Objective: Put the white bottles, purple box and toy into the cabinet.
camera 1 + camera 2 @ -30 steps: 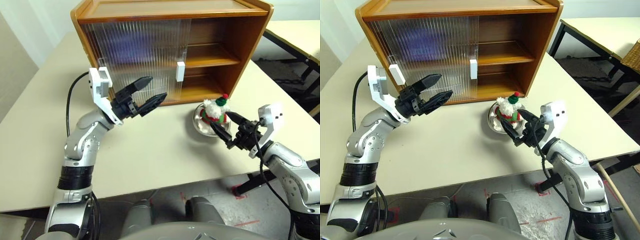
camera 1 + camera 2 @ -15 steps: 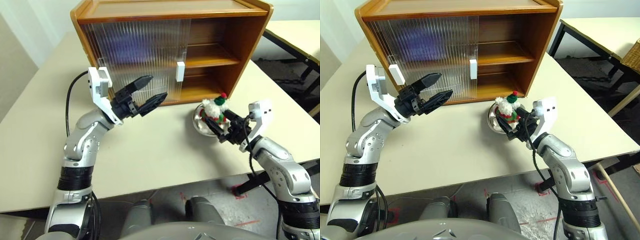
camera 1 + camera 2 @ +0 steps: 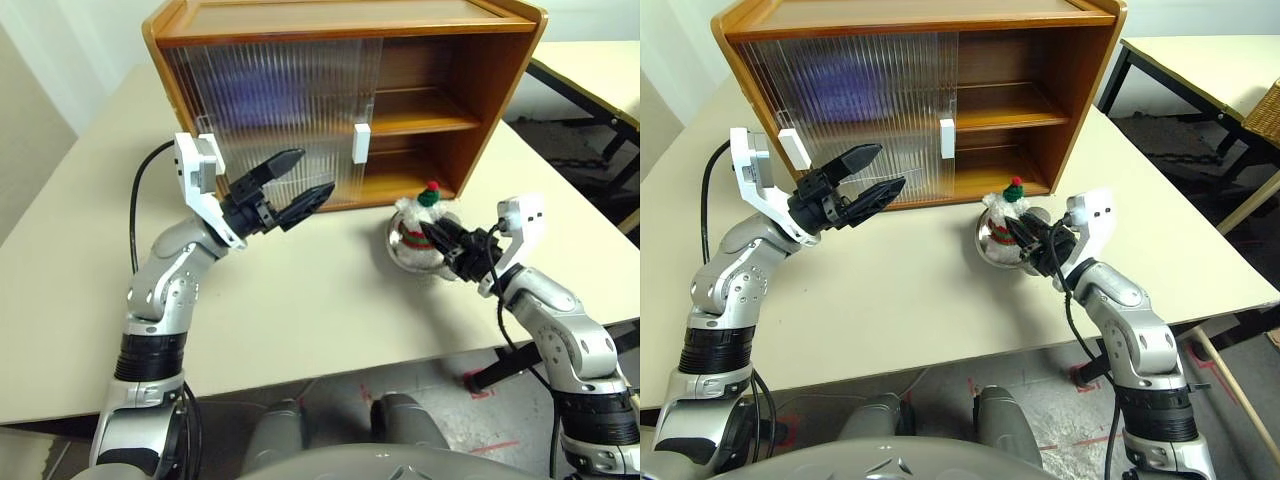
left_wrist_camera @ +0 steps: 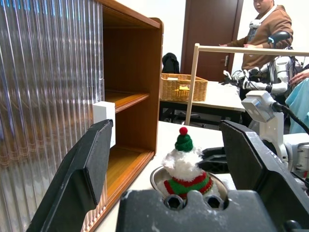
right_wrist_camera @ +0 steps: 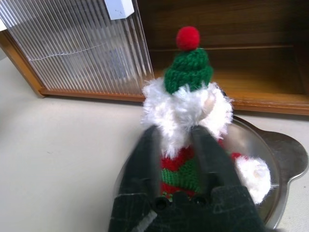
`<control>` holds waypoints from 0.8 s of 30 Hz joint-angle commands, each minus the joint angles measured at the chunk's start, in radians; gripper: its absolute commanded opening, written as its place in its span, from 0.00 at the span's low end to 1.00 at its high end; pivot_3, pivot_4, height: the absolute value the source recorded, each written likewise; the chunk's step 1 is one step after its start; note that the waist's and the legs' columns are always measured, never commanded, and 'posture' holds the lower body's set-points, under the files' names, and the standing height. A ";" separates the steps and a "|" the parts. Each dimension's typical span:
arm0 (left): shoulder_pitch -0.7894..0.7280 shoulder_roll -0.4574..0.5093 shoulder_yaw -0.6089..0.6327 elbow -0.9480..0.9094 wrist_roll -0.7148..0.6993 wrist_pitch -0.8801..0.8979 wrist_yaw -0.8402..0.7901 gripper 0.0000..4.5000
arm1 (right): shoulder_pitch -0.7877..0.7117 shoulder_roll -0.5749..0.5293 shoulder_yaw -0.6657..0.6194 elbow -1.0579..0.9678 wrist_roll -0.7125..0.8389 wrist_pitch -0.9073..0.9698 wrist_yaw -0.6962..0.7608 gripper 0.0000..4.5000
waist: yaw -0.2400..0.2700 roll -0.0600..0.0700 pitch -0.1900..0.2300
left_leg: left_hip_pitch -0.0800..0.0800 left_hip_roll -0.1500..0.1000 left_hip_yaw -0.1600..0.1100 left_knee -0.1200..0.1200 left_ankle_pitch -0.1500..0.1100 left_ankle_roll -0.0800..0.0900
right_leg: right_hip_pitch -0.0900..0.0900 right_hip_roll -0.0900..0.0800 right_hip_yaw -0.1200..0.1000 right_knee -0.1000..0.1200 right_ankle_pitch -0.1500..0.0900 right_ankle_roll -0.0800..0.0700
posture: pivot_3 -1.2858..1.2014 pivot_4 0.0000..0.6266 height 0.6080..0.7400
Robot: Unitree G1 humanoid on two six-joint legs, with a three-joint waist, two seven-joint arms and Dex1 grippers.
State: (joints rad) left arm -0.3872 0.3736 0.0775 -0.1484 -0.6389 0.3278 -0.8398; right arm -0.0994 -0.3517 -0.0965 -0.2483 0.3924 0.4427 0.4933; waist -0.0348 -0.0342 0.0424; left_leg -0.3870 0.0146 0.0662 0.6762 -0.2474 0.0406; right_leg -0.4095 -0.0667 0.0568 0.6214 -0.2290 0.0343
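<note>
Compared with one second ago, the right gripper (image 3: 437,240) has moved only slightly and is still at the toy (image 3: 417,222); its two black fingers, spread wide in the earlier frame, are now drawn in against the snowman's body. The right wrist view confirms this: the fingers (image 5: 145,159) flank the red-and-green scarf, pressing the plush on both sides, with the white head and green hat rising above them. The toy itself stands more upright than before, its red pompom pointing toward the top of the frame. The left gripper (image 3: 298,187), left of centre in the left eye view, has not changed position; its fingers stand wide apart, holding nothing, in front of the ribbed door. The toy rests in a shiny metal bowl (image 3: 398,252) on the beige table (image 3: 300,300), right of centre, just in front of the cabinet's open side. The cabinet (image 3: 340,95) occupies the upper middle of the frame; its translucent sliding doors (image 3: 270,110) cover the left part, with one white handle (image 3: 361,143) at the door edge. A faint bluish-purple shape shows behind the ribbed panel; what it is cannot be told. The uncovered right compartments, above and below the middle shelf (image 3: 425,115), show bare wood.
</note>
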 commanded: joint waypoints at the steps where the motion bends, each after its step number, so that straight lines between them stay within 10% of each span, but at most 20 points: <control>1: -0.003 -0.001 -0.004 -0.014 -0.004 0.008 0.000 1.00 | -0.005 -0.011 -0.016 0.018 -0.002 -0.021 0.005 0.03 | 0.000 0.000 0.000 | 0.000 0.000 0.000 0.000 0.000 0.000 | 0.000 0.000 0.000 0.000 0.000 0.000 | 0.53 0.00 1.00; 24: -0.026 -0.022 -0.021 0.030 0.007 -0.003 -0.026 1.00 | -0.212 -0.080 -0.113 -0.113 0.116 0.108 -0.045 0.01 | -0.003 0.000 0.000 | 0.000 0.000 0.000 0.000 0.000 0.000 | 0.000 0.000 0.000 0.000 0.001 0.001 | 0.51 0.00 1.00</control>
State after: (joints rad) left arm -0.4044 0.3552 0.0668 -0.1377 -0.6388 0.3276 -0.8550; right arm -0.2864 -0.4209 -0.1816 -0.3523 0.4871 0.5349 0.4554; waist -0.0377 -0.0342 0.0424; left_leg -0.3871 0.0144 0.0663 0.6766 -0.2473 0.0407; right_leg -0.4094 -0.0667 0.0569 0.6215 -0.2284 0.0350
